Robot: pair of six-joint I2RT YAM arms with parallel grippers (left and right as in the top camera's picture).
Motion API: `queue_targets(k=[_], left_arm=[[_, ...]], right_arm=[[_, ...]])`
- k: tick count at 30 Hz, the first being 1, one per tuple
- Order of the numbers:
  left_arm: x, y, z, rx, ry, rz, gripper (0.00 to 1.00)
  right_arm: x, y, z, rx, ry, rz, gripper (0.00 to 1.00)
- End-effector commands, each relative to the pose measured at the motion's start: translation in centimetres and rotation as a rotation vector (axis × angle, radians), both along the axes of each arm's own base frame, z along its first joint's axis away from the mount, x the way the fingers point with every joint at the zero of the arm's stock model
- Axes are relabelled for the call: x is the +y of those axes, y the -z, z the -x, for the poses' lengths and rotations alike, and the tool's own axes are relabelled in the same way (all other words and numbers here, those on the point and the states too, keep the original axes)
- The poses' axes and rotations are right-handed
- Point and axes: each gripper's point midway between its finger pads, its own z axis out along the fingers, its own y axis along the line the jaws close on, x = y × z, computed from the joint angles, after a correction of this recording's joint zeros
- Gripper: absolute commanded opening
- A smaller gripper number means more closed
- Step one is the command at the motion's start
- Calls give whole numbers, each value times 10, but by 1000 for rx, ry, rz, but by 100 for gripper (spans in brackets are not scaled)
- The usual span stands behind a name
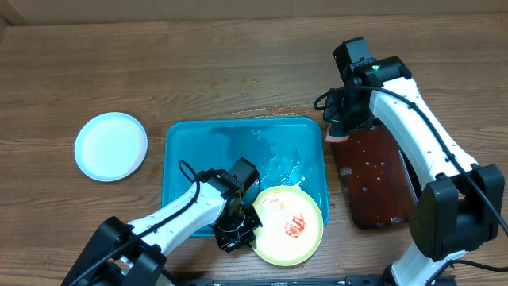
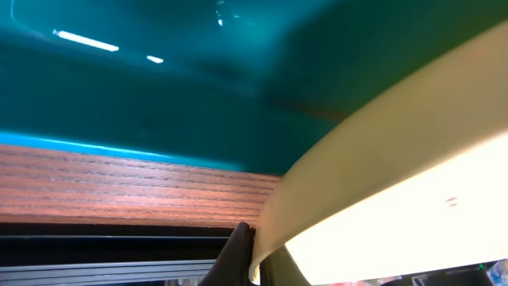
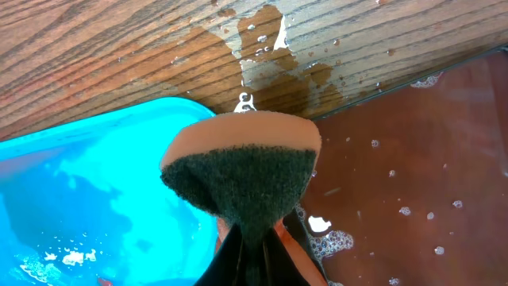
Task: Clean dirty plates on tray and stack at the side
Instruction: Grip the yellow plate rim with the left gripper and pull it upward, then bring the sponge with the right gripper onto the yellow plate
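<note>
The tray point(image 1: 238, 151) lies in the middle of the counter point(image 1: 198, 63), its long axis running from 9 to 3 o'clock in the overhead view, with a wet film on its floor. A yellow-green plate point(image 1: 287, 225) sits over the tray's 5 o'clock corner, face up, overhanging the rim toward 6 o'clock. A red smear point(image 1: 296, 226) marks its centre.

The left arm reaches in from 7 o'clock, forearm slanting up toward 2 o'clock. The left gripper point(image 1: 236, 230) meets the plate at its 9 o'clock edge, jaws clenched on the rim. The left wrist view shows one dark finger point(image 2: 236, 256) pressed against the pale rim point(image 2: 333, 167), above the tray wall and a strip of wood.

A light blue plate point(image 1: 111, 145) rests flat on the counter at 9 o'clock of the tray, well apart from it and looking clean.

The right arm arches from 5 o'clock up to 1 o'clock. The right gripper point(image 1: 343, 129) points down over the gap between the tray and the dark brown tray point(image 1: 381, 183), whose long axis runs roughly 12 to 6. Its jaws pinch an orange sponge point(image 3: 242, 171), dark scouring face toward the wrist camera. A puddle point(image 3: 270, 67) lies on the wood just beyond.
</note>
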Motion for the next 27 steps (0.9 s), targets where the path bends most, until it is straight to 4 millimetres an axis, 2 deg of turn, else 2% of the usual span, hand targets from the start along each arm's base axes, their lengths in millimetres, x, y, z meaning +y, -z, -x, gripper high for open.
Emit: queue_targets(k=[1, 4, 7, 14, 16, 19, 22, 27], left_arm=[[-1, 0, -5, -24, 40, 22, 4], [-3, -4, -13, -57, 66, 30, 4], [5, -10, -28, -110, 90, -12, 4], [49, -28, -97, -342, 172, -186, 4], [64, -26, -112, -387, 163, -223, 4], [72, -21, -131, -433, 185, -209, 4], [78, -14, -144, -455, 184, -206, 4], [85, -1, -160, -476, 184, -202, 11]], right_arm=[[1, -17, -7, -51, -4, -18, 4], [1, -17, -7, -51, -4, -18, 4], [1, -17, -7, -51, -5, -18, 4], [3, -18, -11, -69, -5, -24, 4], [3, -18, -12, -72, -5, -25, 4], [3, -18, -12, -72, -5, -25, 4], [3, -18, -12, -72, -12, -23, 4], [3, -18, -11, -69, -12, -22, 4]])
